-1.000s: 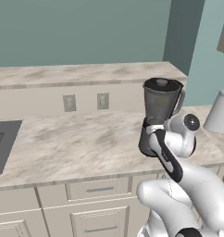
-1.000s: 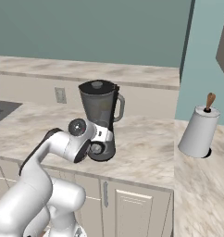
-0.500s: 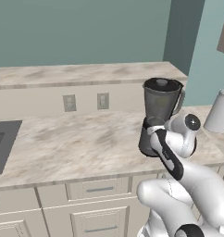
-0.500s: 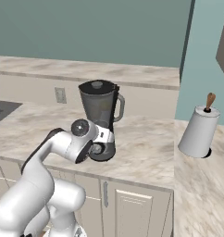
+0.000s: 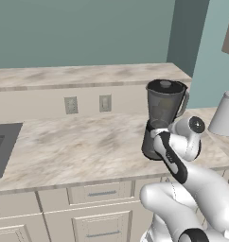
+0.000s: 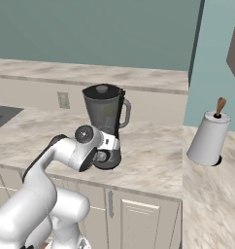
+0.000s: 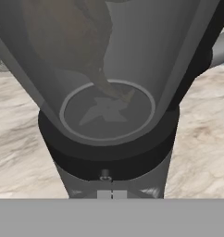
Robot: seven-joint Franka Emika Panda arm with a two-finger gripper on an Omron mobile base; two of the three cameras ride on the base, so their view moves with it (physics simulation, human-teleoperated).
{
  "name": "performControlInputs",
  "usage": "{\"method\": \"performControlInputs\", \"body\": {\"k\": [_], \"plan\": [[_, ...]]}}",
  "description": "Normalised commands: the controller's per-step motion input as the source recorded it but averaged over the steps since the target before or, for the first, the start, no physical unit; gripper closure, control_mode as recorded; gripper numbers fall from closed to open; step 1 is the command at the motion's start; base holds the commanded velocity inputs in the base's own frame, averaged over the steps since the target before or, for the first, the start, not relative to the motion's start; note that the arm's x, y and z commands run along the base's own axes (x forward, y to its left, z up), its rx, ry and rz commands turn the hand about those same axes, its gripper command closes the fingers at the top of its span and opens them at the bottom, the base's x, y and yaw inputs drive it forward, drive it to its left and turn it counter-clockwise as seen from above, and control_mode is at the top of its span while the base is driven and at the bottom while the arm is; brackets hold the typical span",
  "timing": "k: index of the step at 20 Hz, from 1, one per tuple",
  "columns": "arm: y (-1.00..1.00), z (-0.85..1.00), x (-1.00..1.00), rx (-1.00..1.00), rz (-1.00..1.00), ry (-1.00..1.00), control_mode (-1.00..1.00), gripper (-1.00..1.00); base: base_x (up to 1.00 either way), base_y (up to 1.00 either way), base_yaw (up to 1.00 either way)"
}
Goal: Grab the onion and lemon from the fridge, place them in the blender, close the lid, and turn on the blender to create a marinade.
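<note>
The blender (image 5: 162, 111) (image 6: 106, 121) stands on the marble counter, its translucent grey jar (image 7: 109, 55) on a dark round base (image 7: 109, 152). The black lid (image 5: 164, 85) (image 6: 102, 90) sits on the jar's mouth. My gripper (image 7: 112, 195) (image 6: 111, 151) (image 5: 153, 142) is shut and pressed low against the front of the base, right under a small knob (image 7: 104, 175). A dim brownish mass (image 7: 79, 41) shows through the jar wall; I cannot tell onion from lemon there. The fridge is out of view.
A white cone-shaped holder with a wooden knob (image 6: 209, 138) (image 5: 224, 113) stands on the counter to the right of the blender. A dark inset (image 5: 2, 147) lies at the counter's left end. Two wall outlets (image 5: 71, 105) sit on the backsplash.
</note>
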Motion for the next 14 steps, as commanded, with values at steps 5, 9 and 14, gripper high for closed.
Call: {"method": "performControlInputs", "body": {"k": [5,9,14], "plan": [[0.0,0.0,0.08,0.0,0.0,0.0,-1.0,1.0,0.0,0.0,0.0],[0.0,0.0,0.13,0.0,0.0,0.0,-1.0,1.0,0.0,0.0,0.0],[0.04,-0.15,-0.01,-0.02,0.0,0.0,-1.0,1.0,0.0,0.0,0.0]]}}
